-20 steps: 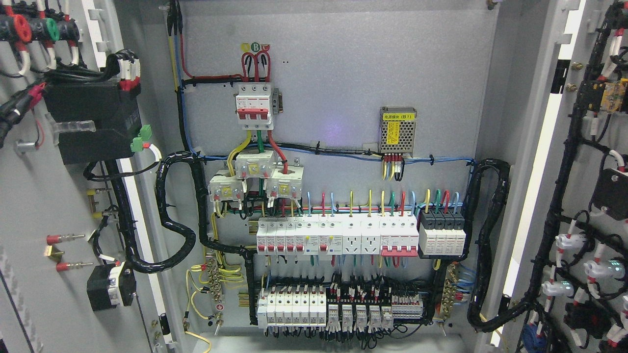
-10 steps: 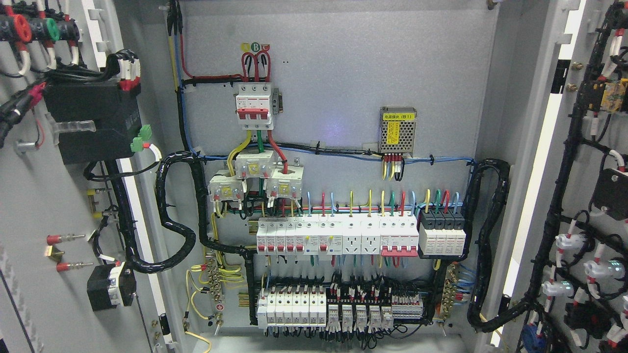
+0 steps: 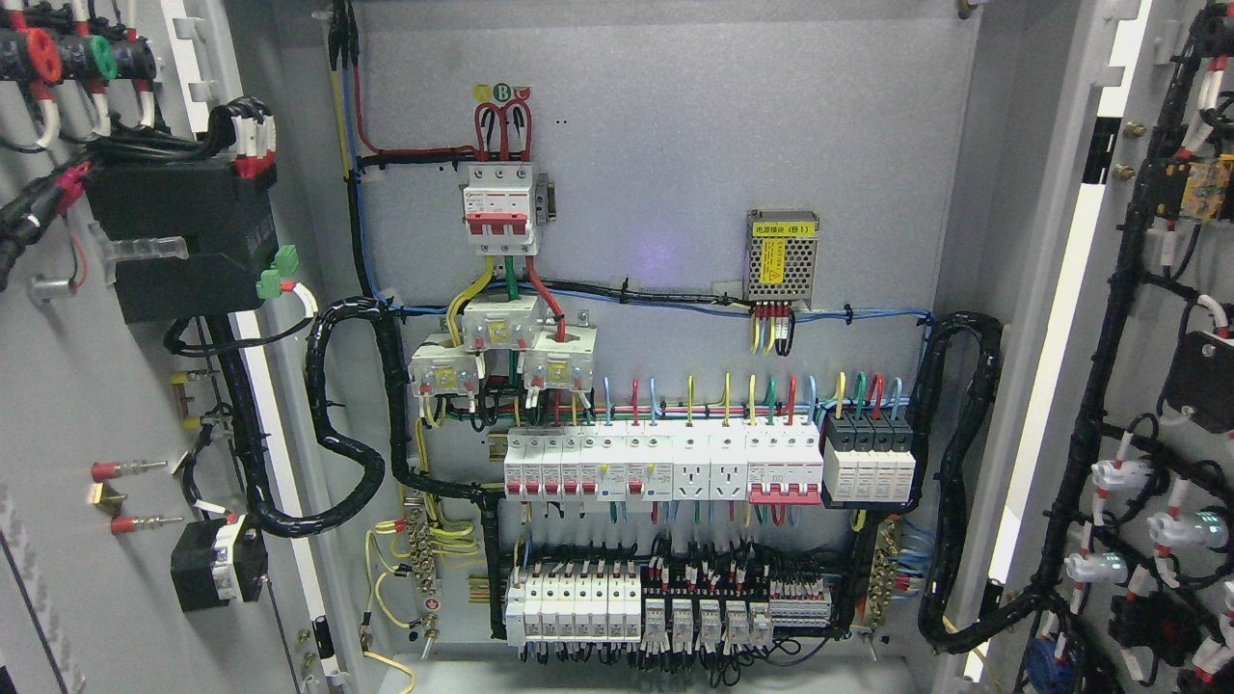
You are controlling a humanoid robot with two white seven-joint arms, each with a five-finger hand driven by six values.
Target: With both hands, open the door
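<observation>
The grey electrical cabinet stands wide open in the head view. Its left door [image 3: 67, 386] is swung out at the picture's left, inner face showing a black box, wiring and red, green and black button backs. The right door [image 3: 1171, 318] is swung out at the right, carrying black cable looms and white lamp holders. Between them the back panel [image 3: 665, 164] is fully exposed. Neither of my hands nor any arm shows in the frame.
On the back panel sit a red-and-white main breaker [image 3: 498, 207], a small mesh power supply [image 3: 782, 254], a row of white breakers [image 3: 665, 467] and terminal blocks [image 3: 665, 607]. Thick black cable bundles [image 3: 959, 482] loop from both doors into the cabinet.
</observation>
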